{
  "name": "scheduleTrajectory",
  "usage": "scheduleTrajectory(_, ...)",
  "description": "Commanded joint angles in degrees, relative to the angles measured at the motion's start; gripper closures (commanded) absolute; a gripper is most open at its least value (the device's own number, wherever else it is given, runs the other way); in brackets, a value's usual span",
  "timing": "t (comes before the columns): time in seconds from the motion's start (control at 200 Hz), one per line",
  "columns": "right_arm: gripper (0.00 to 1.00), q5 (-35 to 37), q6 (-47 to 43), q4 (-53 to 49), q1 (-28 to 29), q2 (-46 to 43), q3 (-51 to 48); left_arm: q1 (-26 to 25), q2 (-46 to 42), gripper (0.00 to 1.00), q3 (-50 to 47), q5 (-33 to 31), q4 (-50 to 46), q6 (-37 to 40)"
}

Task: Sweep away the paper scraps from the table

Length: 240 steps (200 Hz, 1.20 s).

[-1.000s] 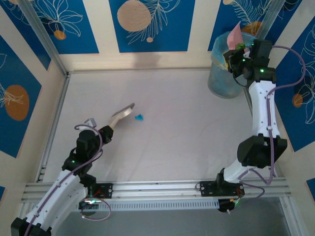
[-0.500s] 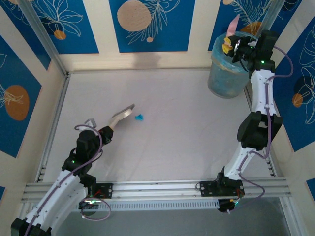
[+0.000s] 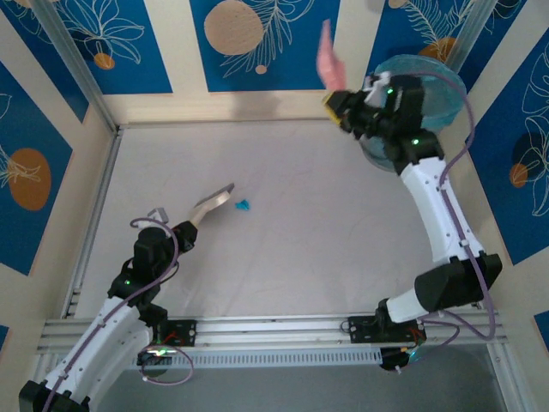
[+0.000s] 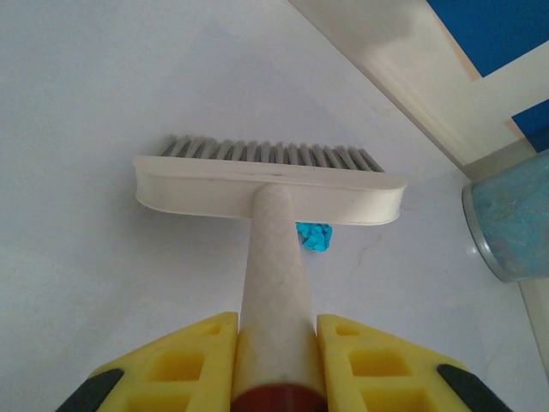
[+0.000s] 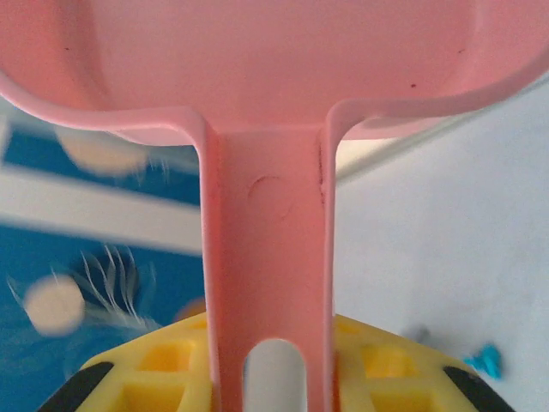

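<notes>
One cyan paper scrap (image 3: 243,204) lies on the white table (image 3: 326,232), just right of the cream brush head (image 3: 214,197). My left gripper (image 3: 185,229) is shut on the brush handle. In the left wrist view the paper scrap (image 4: 313,236) peeks out just behind the brush (image 4: 270,184), right of its handle, which is clamped in the left gripper (image 4: 276,335). My right gripper (image 3: 337,100) is up at the far side, shut on the handle of the pink dustpan (image 3: 326,53). In the right wrist view the dustpan (image 5: 266,60) stands raised above the right gripper (image 5: 268,352), with the paper scrap (image 5: 487,360) far below.
A translucent blue bin (image 3: 425,81) stands at the far right corner, partly behind my right arm, and its side (image 4: 510,223) shows in the left wrist view. Blue-and-cream wall panels and aluminium rails (image 3: 283,330) border the table.
My right arm has swung left away from the bin with the dustpan, which now stands raised over the table's far middle. The left arm, brush and cyan scrap have not moved.
</notes>
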Motion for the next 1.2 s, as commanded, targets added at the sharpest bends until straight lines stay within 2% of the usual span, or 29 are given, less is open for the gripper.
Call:
scheduleTrajectory(0.0,1.0,9.8,-18.4,-6.3,4.9,0.0,-7.6,0.2,-1.4,1.0,2.8,-2.4,-1.9,0.0)
scheduleTrajectory(0.195,1.0,17.1,-28.3,-12.3,13.8,0.6,-17.1,0.3,-4.1,1.0,3.0,-5.3,-4.3,0.6)
scheduleTrajectory(0.275,1.0,25.1,-32.6,-15.3,19.5,0.2,-20.0,0.2,-4.6,1.0,3.3,-6.1,-5.1,1.0)
scheduleTrajectory(0.365,1.0,30.2,-37.1,-18.1,25.9,0.7,-22.3,0.2,-4.5,1.0,3.2,-6.4,-4.9,1.2)
scheduleTrajectory(0.475,1.0,40.1,-39.8,-22.0,33.5,2.8,-23.3,0.2,-2.9,1.0,2.9,-5.8,-3.5,1.4)
scheduleTrajectory(0.56,1.0,44.9,-41.1,-24.8,37.5,5.5,-23.5,0.2,-1.1,1.0,3.5,-5.6,-3.2,2.1)
scheduleTrajectory(0.81,1.0,47.2,-41.4,-28.4,41.5,13.9,-22.4,0.2,3.0,1.0,4.7,-3.1,-0.7,4.6)
scheduleTrajectory(1.025,1.0,43.4,-42.1,-24.7,42.3,15.9,-24.5,0.2,7.4,1.0,5.4,-0.8,1.1,5.5)
scheduleTrajectory(1.195,1.0,47.5,-43.3,-26.7,43.9,18.9,-21.3,0.2,14.2,1.0,6.9,2.2,3.1,6.7)
